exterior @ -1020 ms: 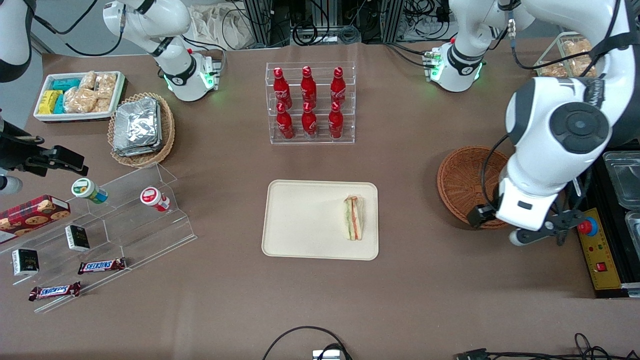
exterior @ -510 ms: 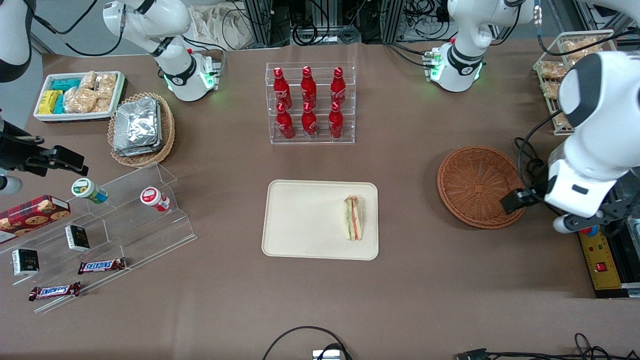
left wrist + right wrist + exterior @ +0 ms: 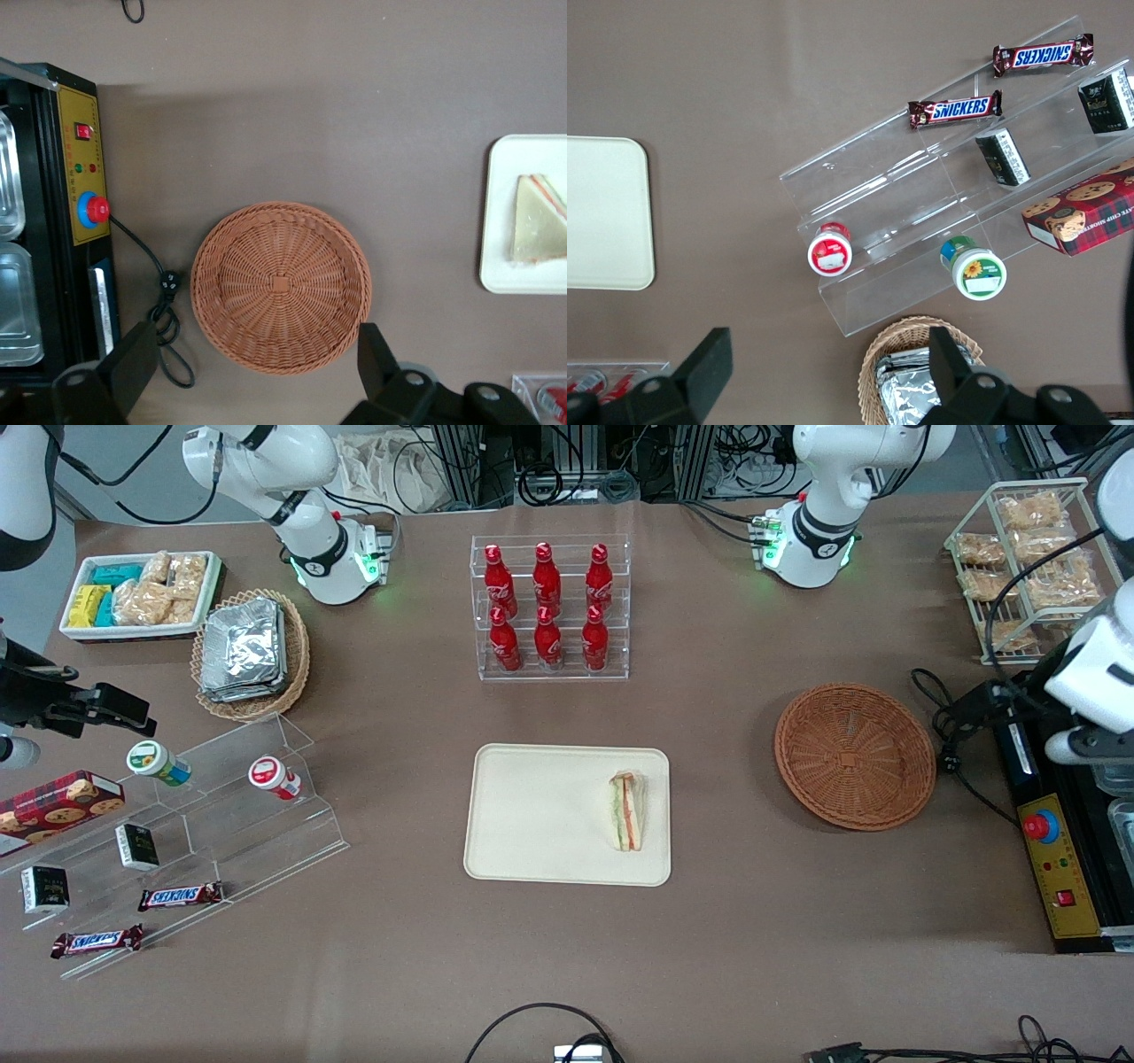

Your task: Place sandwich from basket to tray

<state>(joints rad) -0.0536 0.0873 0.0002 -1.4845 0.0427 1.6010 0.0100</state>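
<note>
The sandwich point(image 3: 626, 811) lies flat on the cream tray point(image 3: 540, 815), on the part of it nearest the working arm's end; its striped cut edge also shows in the left wrist view point(image 3: 539, 220), on the tray point(image 3: 498, 257). The reddish-brown wicker basket point(image 3: 854, 755) holds nothing point(image 3: 280, 285). My left gripper point(image 3: 1085, 742) hangs high over the control box at the working arm's end of the table, apart from the basket. Its fingers point(image 3: 133, 365) stand wide open with nothing between them, and the gripper point(image 3: 254, 361) looks down on the basket's rim.
A black control box with a red button point(image 3: 1042, 826) and a black cable point(image 3: 952, 722) lie beside the basket. A wire rack of bagged snacks point(image 3: 1028, 558) stands farther back. Cola bottles in a clear rack point(image 3: 549, 607) stand farther from the camera than the tray.
The left arm has swung away from over the basket toward the working arm's end of the table and farther from the camera. Sandwich, tray and basket have not moved.
</note>
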